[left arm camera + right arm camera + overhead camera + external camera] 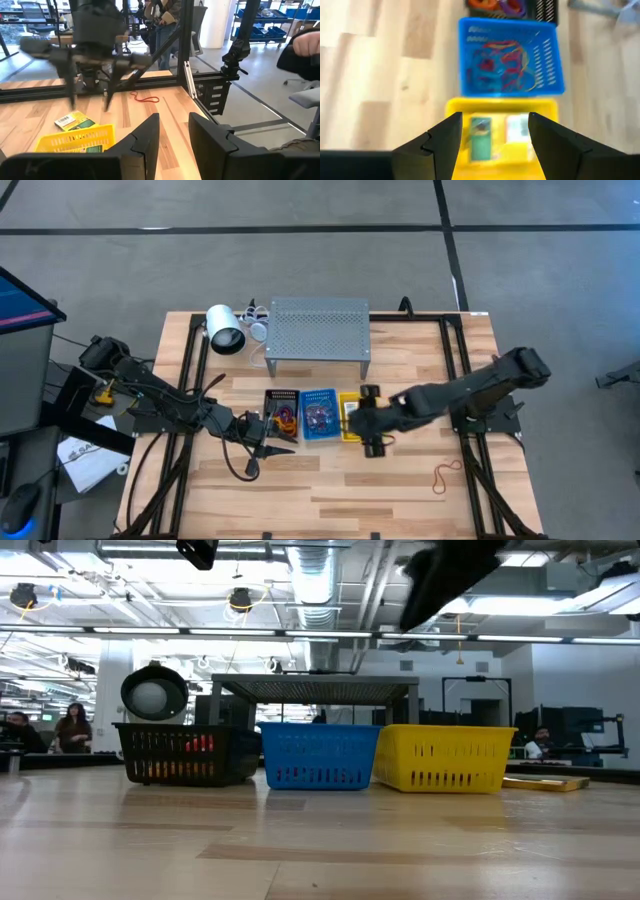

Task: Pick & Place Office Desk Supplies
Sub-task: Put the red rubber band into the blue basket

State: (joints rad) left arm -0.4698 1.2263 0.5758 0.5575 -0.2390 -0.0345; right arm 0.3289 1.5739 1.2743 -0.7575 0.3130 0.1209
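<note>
Yellow basket's (pixel 500 107) crayon boxes (pixel 481 131), partly hidden in high view

three baskets (pixel 318 416) and shelf (pixel 318 328) block the middle; front table (pixel 330 490) lies open.

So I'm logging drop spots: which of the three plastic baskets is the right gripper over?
The yellow plastic basket, rightmost in the row; the right gripper hangs open above it, not over the blue or black ones.

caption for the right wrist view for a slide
Open right hand above the yellow basket holding crayon boxes, blue basket of rubber bands beyond.
</note>
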